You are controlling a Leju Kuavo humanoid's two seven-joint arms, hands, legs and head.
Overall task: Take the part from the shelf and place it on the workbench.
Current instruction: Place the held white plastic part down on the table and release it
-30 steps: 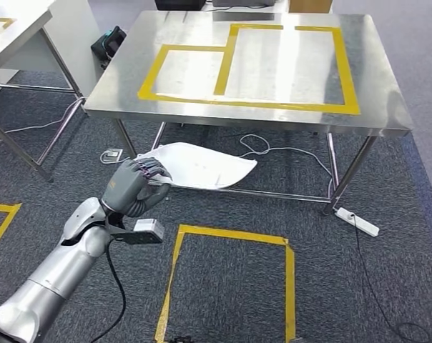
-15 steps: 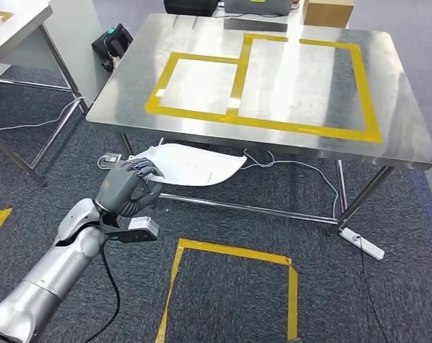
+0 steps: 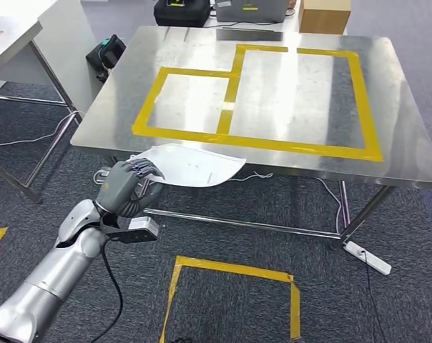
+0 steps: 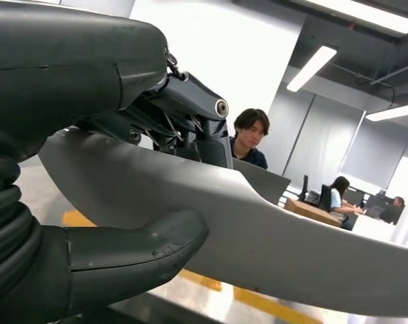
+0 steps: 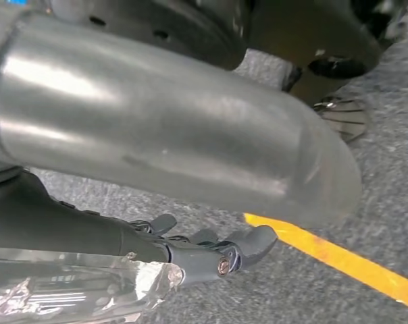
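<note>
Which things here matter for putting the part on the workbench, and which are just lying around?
Job:
white part, gripped at one end by the left hand
steel workbench with yellow tape outlines

Lying about:
power strip on the carpet
black case
cardboard box
yellow floor tape

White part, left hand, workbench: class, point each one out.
white part (image 3: 194, 166), head view, middle of its flat face
left hand (image 3: 123, 189), head view, back of hand
workbench (image 3: 397, 121), head view, bare steel top
</note>
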